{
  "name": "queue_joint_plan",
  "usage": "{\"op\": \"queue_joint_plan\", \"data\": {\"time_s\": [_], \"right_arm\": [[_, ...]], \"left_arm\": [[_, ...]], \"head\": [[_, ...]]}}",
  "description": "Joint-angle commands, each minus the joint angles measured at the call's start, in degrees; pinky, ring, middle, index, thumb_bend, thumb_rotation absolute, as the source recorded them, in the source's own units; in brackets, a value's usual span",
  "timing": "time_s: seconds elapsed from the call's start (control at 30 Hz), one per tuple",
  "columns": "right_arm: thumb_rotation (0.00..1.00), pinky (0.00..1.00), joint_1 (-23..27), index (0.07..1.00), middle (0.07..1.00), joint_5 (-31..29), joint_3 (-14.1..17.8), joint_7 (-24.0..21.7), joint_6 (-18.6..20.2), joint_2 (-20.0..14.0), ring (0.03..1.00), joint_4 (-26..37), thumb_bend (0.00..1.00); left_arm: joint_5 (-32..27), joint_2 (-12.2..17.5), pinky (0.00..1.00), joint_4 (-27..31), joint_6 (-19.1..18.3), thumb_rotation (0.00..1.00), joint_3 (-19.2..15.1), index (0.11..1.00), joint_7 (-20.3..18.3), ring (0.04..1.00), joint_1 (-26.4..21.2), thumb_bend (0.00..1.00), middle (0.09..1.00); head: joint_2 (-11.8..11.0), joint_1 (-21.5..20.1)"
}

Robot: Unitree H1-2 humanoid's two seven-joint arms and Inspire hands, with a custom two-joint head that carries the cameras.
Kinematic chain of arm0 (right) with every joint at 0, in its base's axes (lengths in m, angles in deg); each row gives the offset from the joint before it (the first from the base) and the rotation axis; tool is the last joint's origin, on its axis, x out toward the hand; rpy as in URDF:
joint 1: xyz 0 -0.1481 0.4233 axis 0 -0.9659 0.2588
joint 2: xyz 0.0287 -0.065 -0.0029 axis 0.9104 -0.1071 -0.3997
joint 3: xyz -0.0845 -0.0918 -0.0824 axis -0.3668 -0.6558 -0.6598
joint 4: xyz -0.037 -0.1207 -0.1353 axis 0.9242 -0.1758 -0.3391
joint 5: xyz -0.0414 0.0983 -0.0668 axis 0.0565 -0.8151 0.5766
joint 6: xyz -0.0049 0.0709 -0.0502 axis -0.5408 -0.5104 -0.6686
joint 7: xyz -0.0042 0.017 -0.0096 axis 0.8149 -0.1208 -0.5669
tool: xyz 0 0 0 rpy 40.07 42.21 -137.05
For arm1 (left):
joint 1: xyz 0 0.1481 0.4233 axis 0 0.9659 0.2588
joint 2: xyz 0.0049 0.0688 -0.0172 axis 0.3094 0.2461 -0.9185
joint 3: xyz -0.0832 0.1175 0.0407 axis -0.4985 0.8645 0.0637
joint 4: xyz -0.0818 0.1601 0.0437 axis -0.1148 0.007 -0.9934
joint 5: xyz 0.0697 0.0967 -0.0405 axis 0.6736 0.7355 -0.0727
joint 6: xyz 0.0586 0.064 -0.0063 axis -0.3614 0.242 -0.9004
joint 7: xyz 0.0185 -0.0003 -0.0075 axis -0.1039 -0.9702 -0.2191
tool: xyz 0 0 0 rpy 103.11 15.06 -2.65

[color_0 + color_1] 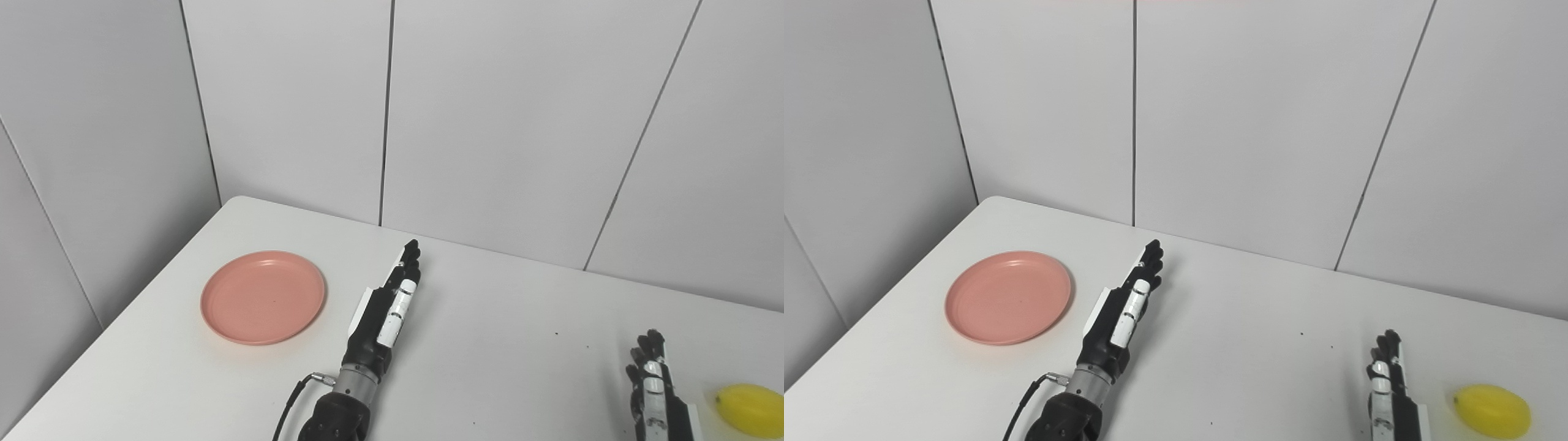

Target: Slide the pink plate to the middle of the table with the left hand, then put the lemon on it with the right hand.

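1. The pink plate is lying flat on the white bench, towards the left side and well short of the middle. Nothing is resting on it.

2. The left robot hand is standing edge-on just to the right of the plate, fingers extended straight and close together, pointing away towards the wall. It is holding nothing and is not touching the plate; a strip of bare bench is showing between them.

3. The right robot hand is waiting at the bottom right, fingers straight and holding nothing. Its lower part is running out of view.

4. The lemon is sitting on the bench just beside the right robot hand, on its outer side, apart from it.

5. Handling, plate: it is appearing rigid, shallow and light, probably plastic, with a low raised rim. On this smooth bench it is likely sliding readily. The far left rim is looking like the best contact, pushed sideways, since the hand is currently sitting on the wrong side for a push to the middle.

6. Handling, lemon: firm, rounded, liable to roll. A wrap around its broad middle is seeming safest.

7. Neither step is appearing started.
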Motion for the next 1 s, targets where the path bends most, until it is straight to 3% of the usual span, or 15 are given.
{"op": "queue_joint_plan", "data": {"time_s": [0.0, 0.13, 0.47, 0.7, 0.97], "right_arm": [[1.00, 1.00, 0.5, 0.992, 0.986, 0.1, 0.2, -0.2, -0.3, 0.0, 0.999, 1.8, 0.41], [1.00, 1.00, 0.4, 0.989, 0.985, 0.3, 0.2, 0.0, -0.4, -0.1, 0.997, 1.8, 0.41], [1.00, 1.00, 0.3, 0.989, 0.988, -0.8, 0.4, -0.4, -0.1, -0.2, 0.998, 2.2, 0.38], [1.00, 1.00, 0.2, 0.996, 0.995, -0.9, 0.4, -0.5, 0.5, -0.4, 1.000, 3.1, 0.36], [1.00, 1.00, 0.1, 0.996, 0.996, -1.1, 0.4, -0.7, 2.0, -1.0, 1.000, 4.5, 0.33]], "left_arm": [[0.6, 0.6, 1.00, 2.9, -0.9, 1.00, -0.7, 0.989, 0.3, 0.997, -1.9, 0.61, 0.995], [1.1, 1.2, 1.00, 5.2, -3.0, 1.00, -1.8, 0.976, 0.9, 0.989, -2.1, 0.62, 0.983], [0.9, 4.1, 1.00, 8.7, -3.7, 1.00, -4.9, 0.934, 1.2, 0.970, -2.6, 0.61, 0.947], [3.1, 6.1, 0.96, 8.8, -3.5, 1.00, -6.4, 0.924, 2.5, 0.929, -2.9, 0.63, 0.926], [5.1, 7.5, 0.93, 9.3, -3.9, 1.00, -8.8, 0.897, 4.3, 0.909, -2.8, 0.59, 0.899]], "head": [[0.1, 0.0], [0.1, 0.4], [0.1, 2.0], [0.2, 3.0], [0.2, 5.5]]}}
